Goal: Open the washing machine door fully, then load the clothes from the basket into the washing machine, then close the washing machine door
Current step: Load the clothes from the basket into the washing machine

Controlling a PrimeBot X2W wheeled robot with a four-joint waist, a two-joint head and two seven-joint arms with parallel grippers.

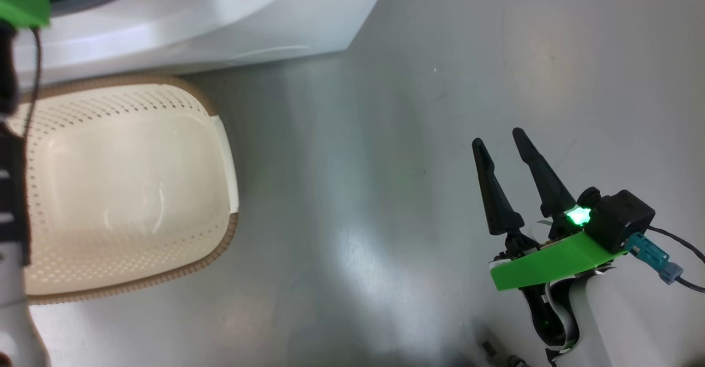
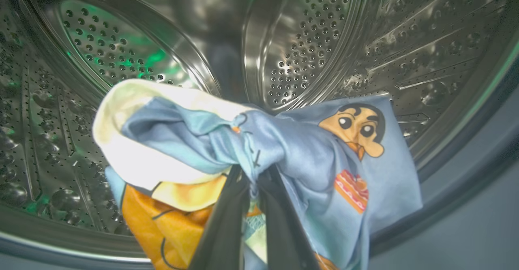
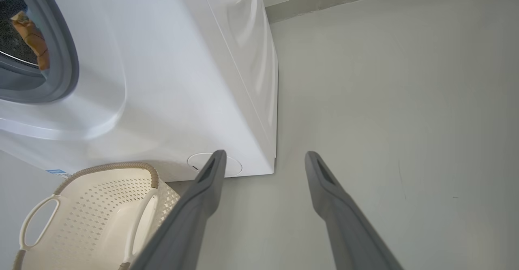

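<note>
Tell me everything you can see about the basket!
The basket is cream-white plastic, a rounded rectangle with rows of small holes in its walls, a brown woven-look rim and pale loop handles at its sides. It stands upright on the grey floor, close in front of the washing machine; whether they touch is unclear. It looks empty.
</note>
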